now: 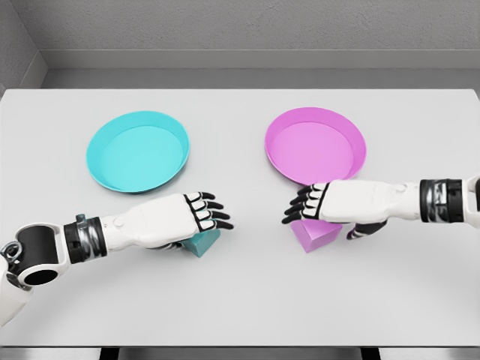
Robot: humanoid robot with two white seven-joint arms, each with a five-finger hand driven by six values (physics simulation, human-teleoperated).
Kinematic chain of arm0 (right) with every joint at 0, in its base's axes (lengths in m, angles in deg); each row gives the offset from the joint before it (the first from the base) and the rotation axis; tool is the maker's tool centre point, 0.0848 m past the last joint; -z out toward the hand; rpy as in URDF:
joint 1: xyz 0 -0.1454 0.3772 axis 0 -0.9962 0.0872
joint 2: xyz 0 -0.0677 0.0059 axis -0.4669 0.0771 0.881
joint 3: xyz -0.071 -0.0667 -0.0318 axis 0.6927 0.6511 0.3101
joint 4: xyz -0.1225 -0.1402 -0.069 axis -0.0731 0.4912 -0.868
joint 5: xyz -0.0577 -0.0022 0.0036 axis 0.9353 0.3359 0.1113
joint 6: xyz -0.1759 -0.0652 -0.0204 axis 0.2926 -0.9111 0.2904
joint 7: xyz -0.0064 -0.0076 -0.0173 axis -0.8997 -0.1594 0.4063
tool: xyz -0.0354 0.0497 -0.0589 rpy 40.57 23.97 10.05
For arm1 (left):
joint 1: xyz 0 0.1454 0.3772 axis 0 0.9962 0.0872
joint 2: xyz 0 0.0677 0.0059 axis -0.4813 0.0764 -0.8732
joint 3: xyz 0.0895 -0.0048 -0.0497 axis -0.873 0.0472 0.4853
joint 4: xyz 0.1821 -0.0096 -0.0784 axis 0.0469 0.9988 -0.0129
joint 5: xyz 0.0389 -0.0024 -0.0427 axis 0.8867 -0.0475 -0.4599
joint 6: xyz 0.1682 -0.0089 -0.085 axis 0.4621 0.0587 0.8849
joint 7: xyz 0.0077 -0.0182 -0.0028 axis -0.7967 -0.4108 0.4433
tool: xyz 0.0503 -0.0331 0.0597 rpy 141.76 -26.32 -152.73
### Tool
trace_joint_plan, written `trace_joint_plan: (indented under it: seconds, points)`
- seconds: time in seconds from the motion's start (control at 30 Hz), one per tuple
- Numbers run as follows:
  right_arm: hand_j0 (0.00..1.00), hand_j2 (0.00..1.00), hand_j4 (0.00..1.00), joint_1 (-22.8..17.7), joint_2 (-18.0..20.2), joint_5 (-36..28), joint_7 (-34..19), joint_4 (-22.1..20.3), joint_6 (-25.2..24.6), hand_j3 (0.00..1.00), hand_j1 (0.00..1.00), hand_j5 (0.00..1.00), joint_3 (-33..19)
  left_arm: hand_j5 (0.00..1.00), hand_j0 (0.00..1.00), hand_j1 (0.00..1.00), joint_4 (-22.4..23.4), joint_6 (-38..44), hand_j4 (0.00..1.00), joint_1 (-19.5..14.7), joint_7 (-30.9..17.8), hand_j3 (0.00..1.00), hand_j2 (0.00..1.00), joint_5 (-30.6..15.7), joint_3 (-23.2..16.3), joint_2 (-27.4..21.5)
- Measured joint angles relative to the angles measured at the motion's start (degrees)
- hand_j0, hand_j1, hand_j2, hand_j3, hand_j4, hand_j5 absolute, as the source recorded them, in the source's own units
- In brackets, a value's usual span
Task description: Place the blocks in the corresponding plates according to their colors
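Note:
A teal plate [137, 151] lies at the back left of the table and a pink plate [316, 145] at the back right. A teal block [202, 242] rests on the table under my left hand [204, 214], which lies flat over it, fingers spread toward the right and not wrapped around it. A pink block [314, 235] sits just in front of the pink plate. My right hand [306, 208] hovers over it with fingers stretched to the left and the thumb [365, 229] hanging down on the block's right side. Both blocks are partly hidden by the palms.
The light grey table [240, 300] stops short of a wall at the back and ends near the bottom of the view. Both plates hold nothing. The two hands' fingertips face each other across a gap at the table's middle.

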Motion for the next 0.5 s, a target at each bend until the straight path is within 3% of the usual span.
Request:
trace_joint_plan:
  seconds: [0.5]
  points:
    - [1.0,1.0,1.0,1.6,-1.9,0.4,0.0,0.6,-5.8,1.0,1.0,1.0,3.0,0.61,0.61,0.61,0.0,0.0,0.61,0.1,0.0,0.61,0.61,-0.1,0.0,-0.5]
